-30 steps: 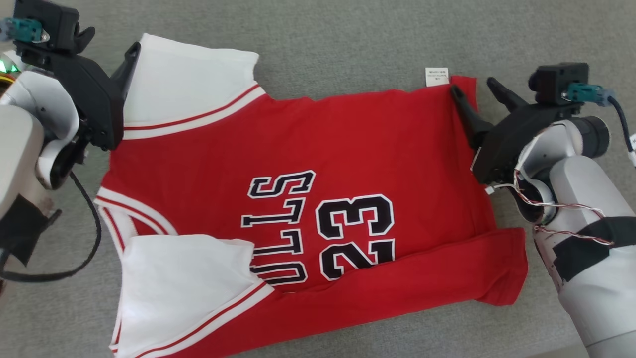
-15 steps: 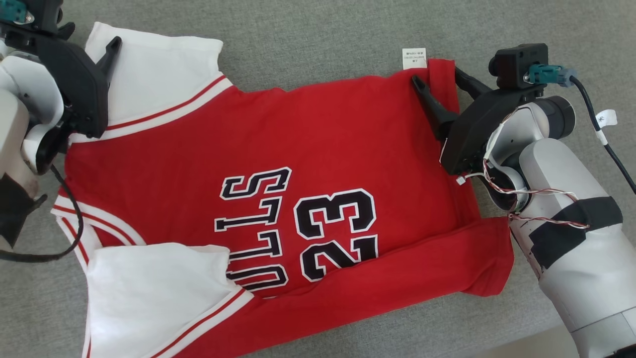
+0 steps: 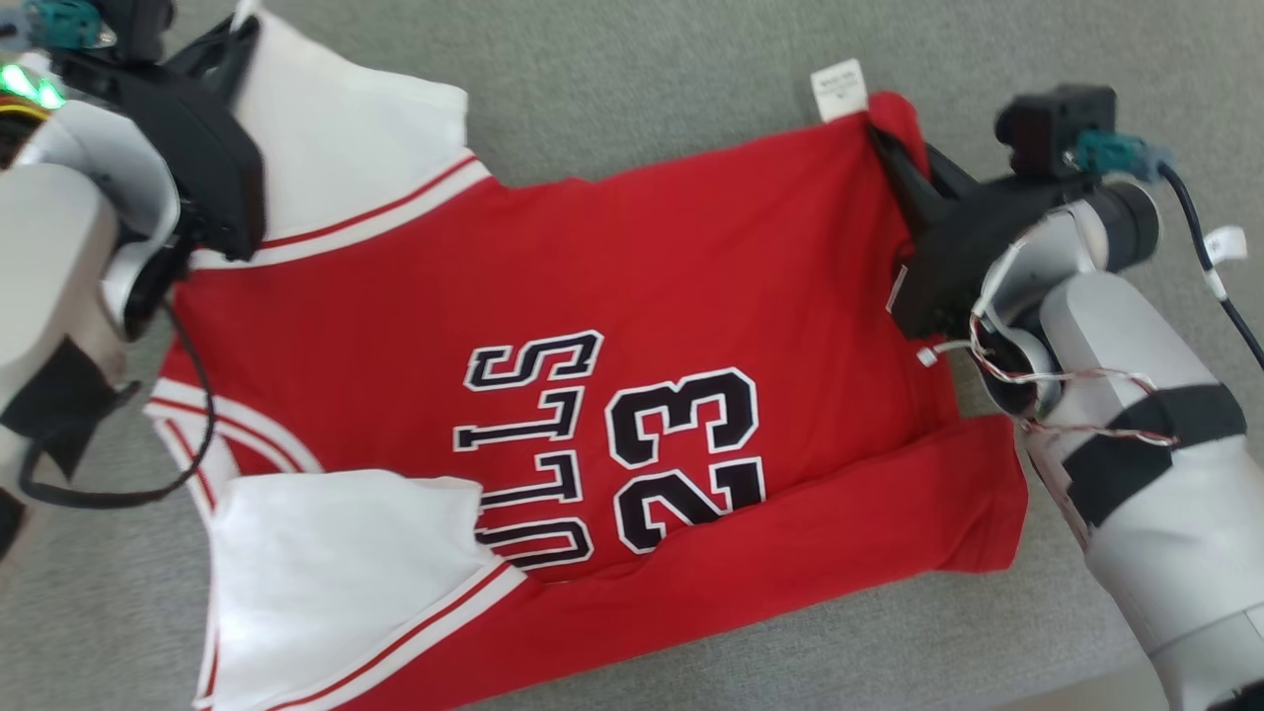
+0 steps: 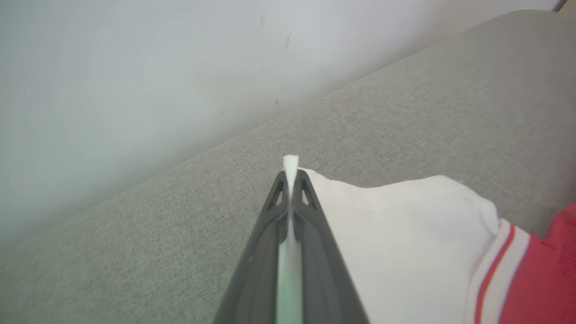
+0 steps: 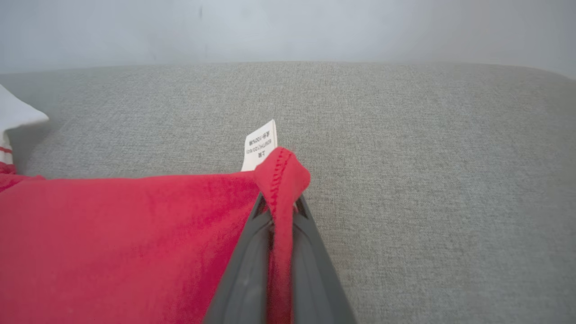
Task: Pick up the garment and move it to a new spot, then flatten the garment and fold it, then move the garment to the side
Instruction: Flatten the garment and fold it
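The garment (image 3: 592, 326) is a red jersey with white sleeves and black "BULLS 23" lettering, spread on a grey fabric surface (image 3: 642, 69). My left gripper (image 3: 237, 30) is shut on the far white sleeve's corner at the upper left; the left wrist view shows white cloth (image 4: 396, 234) pinched between its fingers (image 4: 261, 238). My right gripper (image 3: 894, 148) is shut on the far red hem corner by the white label (image 3: 839, 89); in the right wrist view red hem (image 5: 281, 180) is clamped between its fingers (image 5: 247, 270). The near hem is folded up.
A pale wall (image 4: 135, 67) rises behind the grey surface's far edge. Bare grey fabric (image 5: 427, 180) lies beyond and to the right of the garment. The surface's near edge runs at the lower right of the head view.
Both grippers have gone from open to shut on the garment's far corners, the left on the white sleeve, the right on the red hem. The head camera has shifted too.
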{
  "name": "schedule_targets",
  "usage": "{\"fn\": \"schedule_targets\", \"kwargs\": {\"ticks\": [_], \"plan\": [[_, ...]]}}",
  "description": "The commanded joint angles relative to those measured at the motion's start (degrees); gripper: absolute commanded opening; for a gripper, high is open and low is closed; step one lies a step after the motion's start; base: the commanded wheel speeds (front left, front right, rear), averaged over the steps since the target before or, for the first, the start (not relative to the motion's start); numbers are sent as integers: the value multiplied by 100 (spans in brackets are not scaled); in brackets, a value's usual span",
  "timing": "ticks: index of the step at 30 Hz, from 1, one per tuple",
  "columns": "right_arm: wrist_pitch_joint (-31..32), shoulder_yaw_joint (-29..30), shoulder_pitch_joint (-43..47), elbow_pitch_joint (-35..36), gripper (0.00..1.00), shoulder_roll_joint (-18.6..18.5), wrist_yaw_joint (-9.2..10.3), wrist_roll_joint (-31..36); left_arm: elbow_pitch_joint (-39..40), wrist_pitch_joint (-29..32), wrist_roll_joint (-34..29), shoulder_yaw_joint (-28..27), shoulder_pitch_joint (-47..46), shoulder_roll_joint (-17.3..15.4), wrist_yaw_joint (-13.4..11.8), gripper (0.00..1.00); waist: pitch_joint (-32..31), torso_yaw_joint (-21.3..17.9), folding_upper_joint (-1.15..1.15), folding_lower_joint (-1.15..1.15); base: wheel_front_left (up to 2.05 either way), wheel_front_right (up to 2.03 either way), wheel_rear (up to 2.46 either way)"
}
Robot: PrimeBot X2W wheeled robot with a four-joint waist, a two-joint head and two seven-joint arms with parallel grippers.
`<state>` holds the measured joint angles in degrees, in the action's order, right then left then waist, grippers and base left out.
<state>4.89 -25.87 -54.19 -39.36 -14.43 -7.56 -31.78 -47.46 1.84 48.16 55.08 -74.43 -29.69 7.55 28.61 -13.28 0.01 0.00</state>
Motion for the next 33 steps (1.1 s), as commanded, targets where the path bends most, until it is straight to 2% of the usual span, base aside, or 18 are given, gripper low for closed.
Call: {"fn": "schedule_targets", "kwargs": {"ticks": [1,9,13,18,24,28,33], "plan": [[-173,-13,146,-52,0,-107,17,-33,76,-240,60,19,56,43,-16,0,-269,237,-1,0,0,0,0],[-791,-56,735,-193,0,-426,17,-162,564,-1213,361,-11,781,105,-19,0,-806,643,-1,0,0,0,0],[-1069,-80,1043,-246,0,-520,17,-171,1049,-1580,398,-134,1322,84,-159,0,-1020,805,-1,0,0,0,0],[-1400,-39,1394,-254,0,-604,17,-162,1962,-1703,221,-344,2194,5,-512,0,-1214,983,-1,0,0,0,0],[-1703,66,1754,-260,0,-695,17,-191,2960,-1702,-82,-873,3226,51,-923,0,-1352,1130,-1,0,0,0,0],[-1871,194,2088,-148,0,-741,17,-259,3486,-1704,-354,-1203,3999,146,-1099,0,-1447,1213,-1,0,0,0,0],[-1981,443,2626,176,0,-804,17,-296,3805,-1705,-608,-1520,4796,360,-1131,0,-1590,1310,-1,0,0,0,0]]}}
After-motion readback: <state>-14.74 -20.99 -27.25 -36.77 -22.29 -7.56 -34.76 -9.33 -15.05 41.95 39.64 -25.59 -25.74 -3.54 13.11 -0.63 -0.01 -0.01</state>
